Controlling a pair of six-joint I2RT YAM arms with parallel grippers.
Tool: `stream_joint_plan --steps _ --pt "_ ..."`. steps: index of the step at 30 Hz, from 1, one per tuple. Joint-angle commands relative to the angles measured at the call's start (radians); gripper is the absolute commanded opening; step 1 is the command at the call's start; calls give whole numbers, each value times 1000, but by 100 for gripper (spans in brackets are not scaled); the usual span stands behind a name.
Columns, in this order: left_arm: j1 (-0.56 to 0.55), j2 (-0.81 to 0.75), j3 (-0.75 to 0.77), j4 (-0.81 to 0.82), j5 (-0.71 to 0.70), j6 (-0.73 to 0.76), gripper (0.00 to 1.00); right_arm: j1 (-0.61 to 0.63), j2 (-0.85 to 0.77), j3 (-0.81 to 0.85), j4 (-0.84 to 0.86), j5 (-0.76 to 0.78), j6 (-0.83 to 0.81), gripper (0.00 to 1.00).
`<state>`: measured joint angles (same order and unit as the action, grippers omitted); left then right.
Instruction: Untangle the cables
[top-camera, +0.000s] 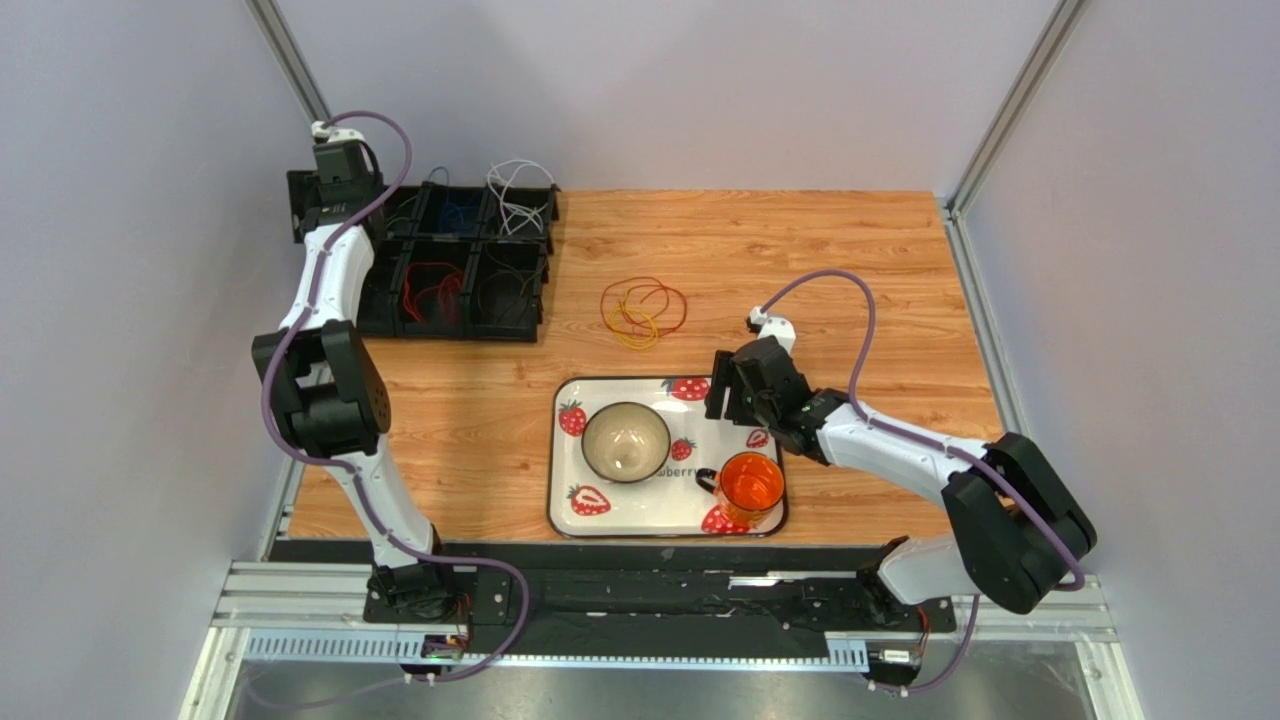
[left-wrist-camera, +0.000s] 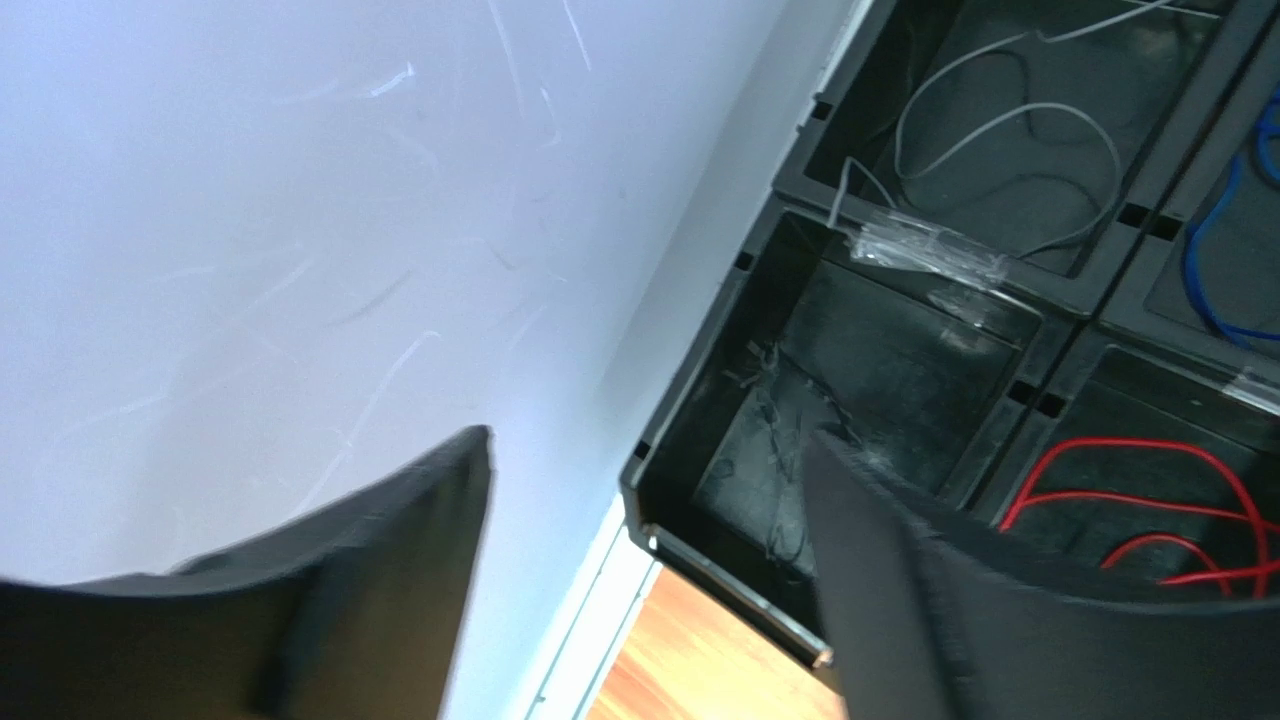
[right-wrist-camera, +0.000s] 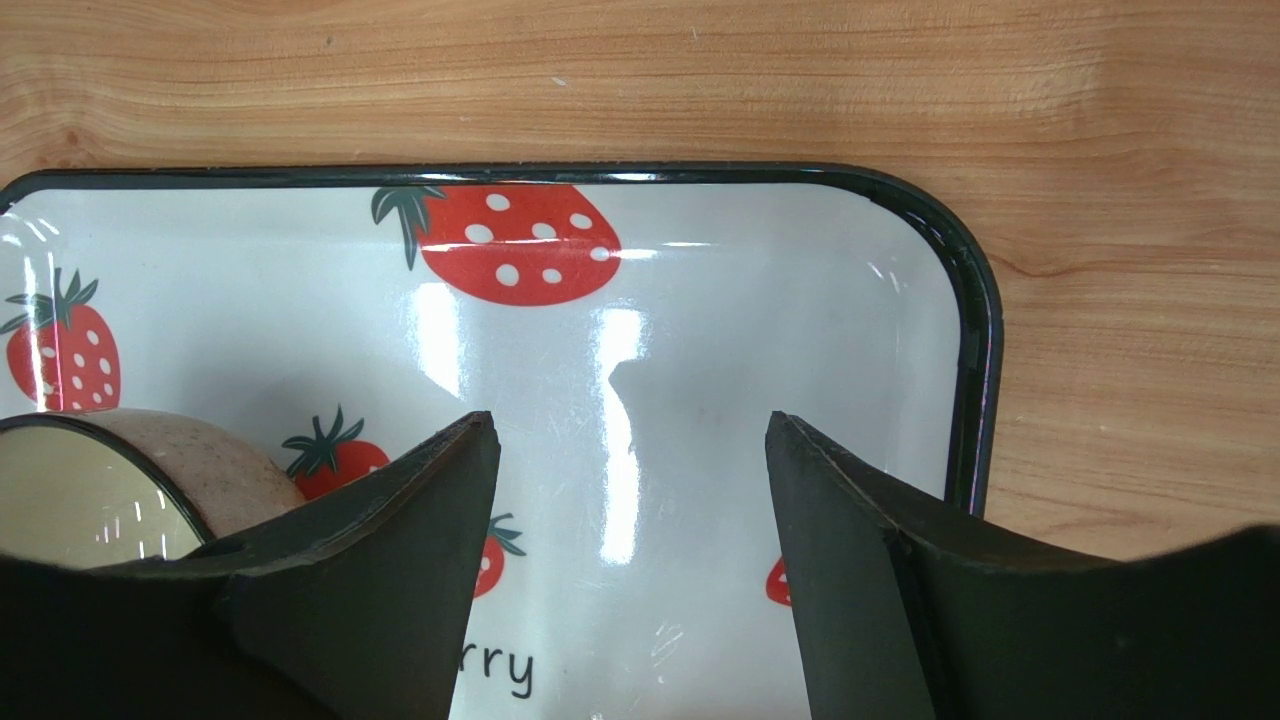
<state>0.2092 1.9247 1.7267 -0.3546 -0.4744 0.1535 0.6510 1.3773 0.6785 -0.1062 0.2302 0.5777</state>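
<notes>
A tangle of red and yellow cables (top-camera: 643, 308) lies on the wooden table behind the tray. More cables lie sorted in a black divided organizer (top-camera: 394, 323) at the far left: white (top-camera: 519, 195), red (top-camera: 436, 285) and blue (top-camera: 446, 213). My left gripper (top-camera: 340, 162) hovers at the organizer's far left corner, open and empty. In the left wrist view, the left gripper (left-wrist-camera: 646, 465) stands over a compartment holding a thin dark cable (left-wrist-camera: 781, 435), beside the white cable (left-wrist-camera: 1007, 150), red cable (left-wrist-camera: 1172, 510) and blue cable (left-wrist-camera: 1217, 255). My right gripper (top-camera: 736, 387) (right-wrist-camera: 624, 435) is open over the tray, holding nothing.
A strawberry-print tray (top-camera: 631, 518) (right-wrist-camera: 902, 270) at the near middle carries a beige bowl (top-camera: 625, 441) (right-wrist-camera: 90, 480) and an orange glass cup (top-camera: 750, 488). Grey walls enclose the table on the left, back and right; the left wall (left-wrist-camera: 301, 225) is close to my left gripper.
</notes>
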Motion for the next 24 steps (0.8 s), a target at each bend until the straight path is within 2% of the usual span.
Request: stream_joint_plan --steps 1,5,11,16,18,24 --pt "4 -33 47 23 -12 -40 89 -5 -15 10 48 8 -13 70" --pt "-1 -78 47 2 8 -66 89 -5 -17 10 48 9 -13 70" --pt "-66 -176 14 -12 36 -74 88 -5 -38 -11 62 17 -9 69" --pt "-140 -276 -24 -63 141 -187 88 -10 -110 -66 97 9 -13 70" --pt "-168 -328 -51 -84 192 -225 91 -14 -136 -89 137 -2 -10 70" --pt "-182 -457 -165 -87 362 -341 93 -22 -188 -134 169 -22 -13 70"
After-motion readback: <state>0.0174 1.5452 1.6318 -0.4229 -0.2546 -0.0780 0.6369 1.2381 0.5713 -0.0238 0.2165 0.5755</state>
